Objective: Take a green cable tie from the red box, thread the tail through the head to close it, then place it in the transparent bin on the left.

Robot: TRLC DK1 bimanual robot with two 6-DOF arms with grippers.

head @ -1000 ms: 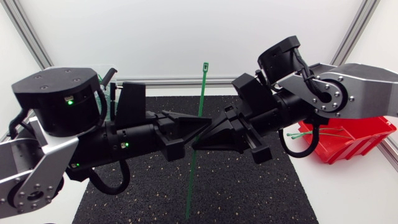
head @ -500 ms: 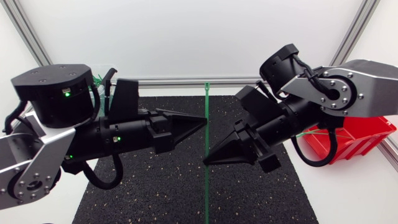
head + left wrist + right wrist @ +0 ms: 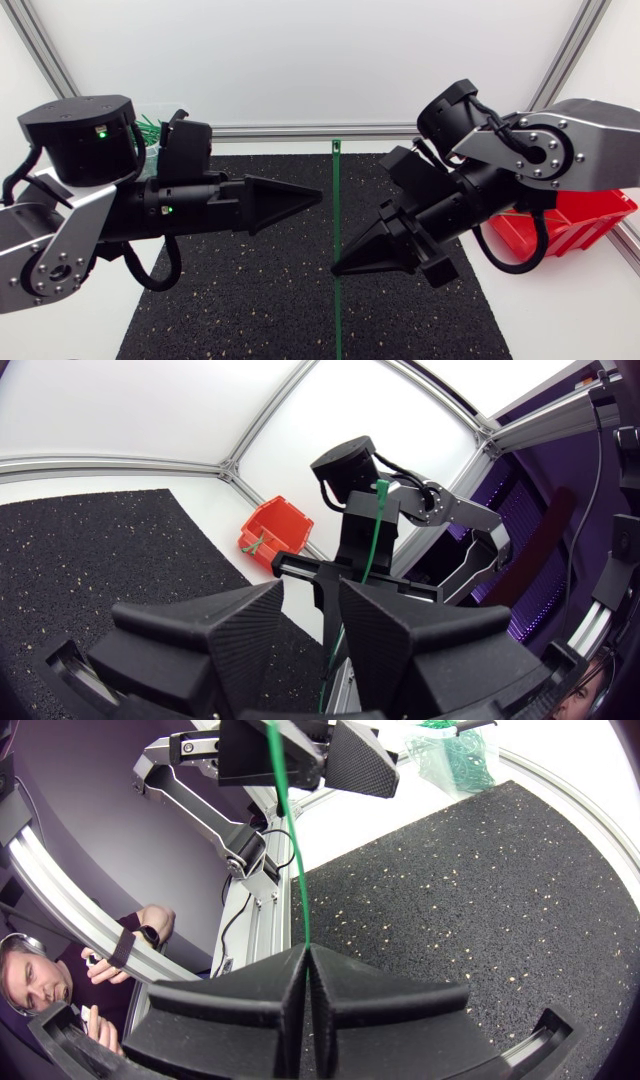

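My right hand [image 3: 338, 268]: fingers clamped on green cable tie [image 3: 336, 205], held above tabletop [image 3: 250, 295]. My left hand [image 3: 318, 194]: slightly parted, empty, just beside tie.

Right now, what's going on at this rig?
The right pincer is shut on a green cable tie, gripping it partway along its length above the black mat. The left pincer is open and points at the tie from the side without touching it. The tie is straight, not yet looped. The red box sits beside the right arm.
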